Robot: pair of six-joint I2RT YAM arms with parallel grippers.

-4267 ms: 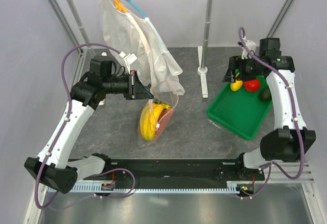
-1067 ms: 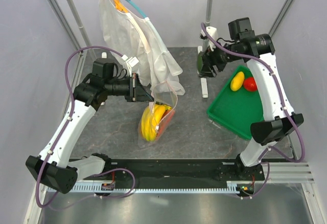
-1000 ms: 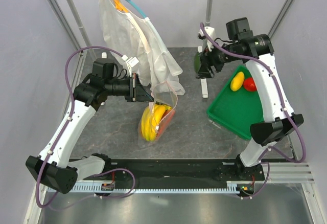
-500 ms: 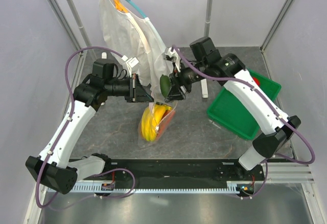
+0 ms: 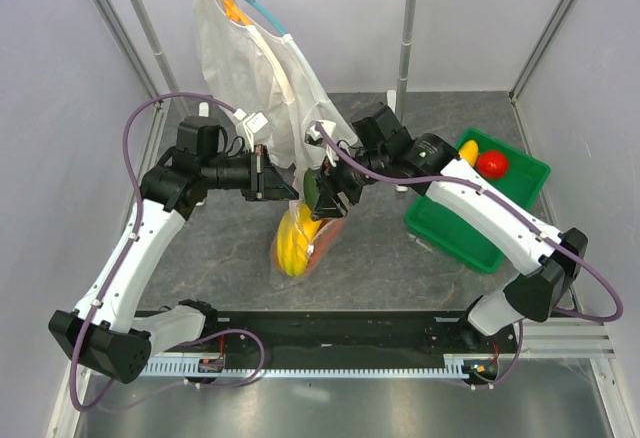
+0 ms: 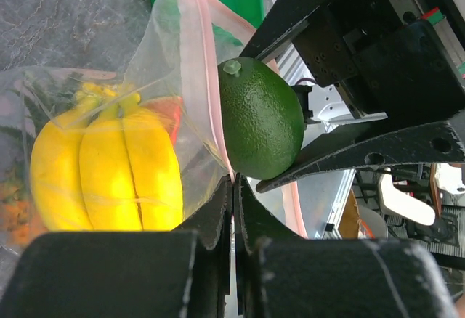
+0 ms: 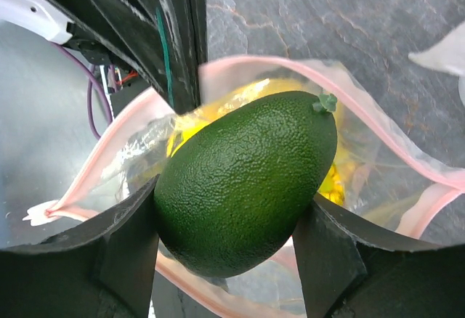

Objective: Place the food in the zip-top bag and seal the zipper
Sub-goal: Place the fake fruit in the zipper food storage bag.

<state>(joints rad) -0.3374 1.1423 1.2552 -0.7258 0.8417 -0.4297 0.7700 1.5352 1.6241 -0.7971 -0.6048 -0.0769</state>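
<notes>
The zip-top bag hangs open with a yellow banana bunch inside. My left gripper is shut on its pinkish zipper edge and holds the mouth up. My right gripper is shut on a green avocado, which hangs right over the bag's mouth. In the right wrist view the avocado sits between both fingers, with the zipper looping round it and the bananas below. In the left wrist view the avocado touches the zipper beside the bananas.
A green tray at the right holds a small yellow piece and a red fruit. A white garment hangs from a rack behind the bag; the rack's post stands between bag and tray.
My right arm has swung left from near the rack post, carrying the avocado to just above the bag's mouth and a little lower. The left arm and bag have stayed put.
</notes>
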